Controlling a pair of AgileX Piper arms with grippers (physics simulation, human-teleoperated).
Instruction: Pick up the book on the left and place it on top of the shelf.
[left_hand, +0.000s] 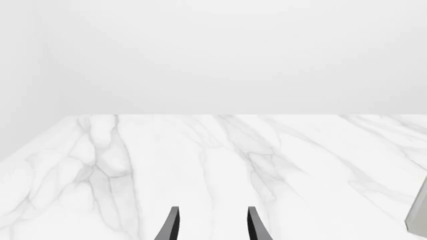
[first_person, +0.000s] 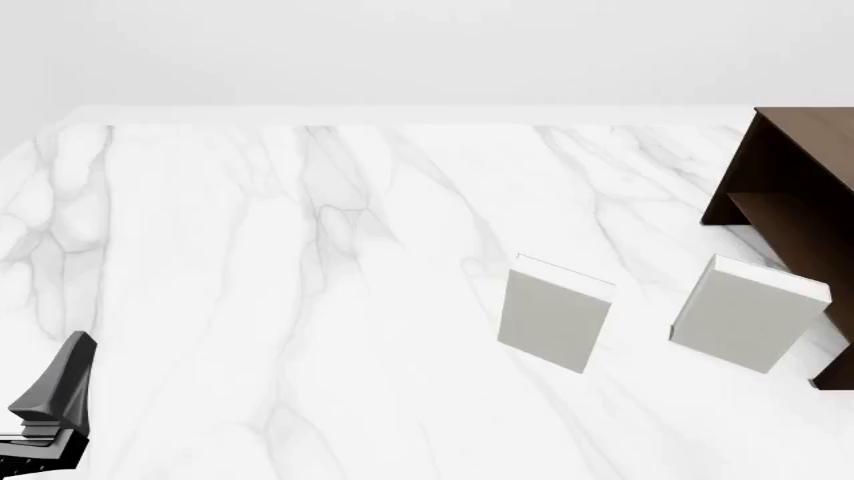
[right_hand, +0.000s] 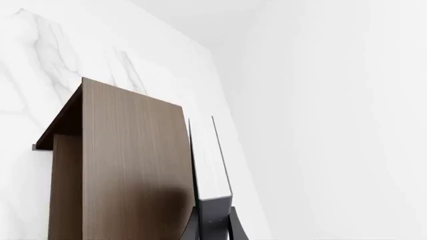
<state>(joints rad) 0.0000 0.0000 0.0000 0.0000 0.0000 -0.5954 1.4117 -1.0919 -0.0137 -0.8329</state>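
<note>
In the right wrist view the book (right_hand: 211, 165), slim with a dark cover and white page edges, sticks out from between the fingers of my right gripper (right_hand: 214, 227), which is shut on it. It lies along one edge of the shelf's (right_hand: 133, 165) flat brown top; I cannot tell whether they touch. The front view shows only part of the shelf (first_person: 801, 190) at the right edge, and neither the book nor the right gripper. My left gripper (first_person: 56, 395) hangs low at the near left of the table, open and empty (left_hand: 213, 227).
Two wider pale grey-white books stand upright on the marble table, one mid-right (first_person: 554, 320) and one just in front of the shelf (first_person: 747, 312). A sliver of a pale book (left_hand: 419, 210) shows in the left wrist view.
</note>
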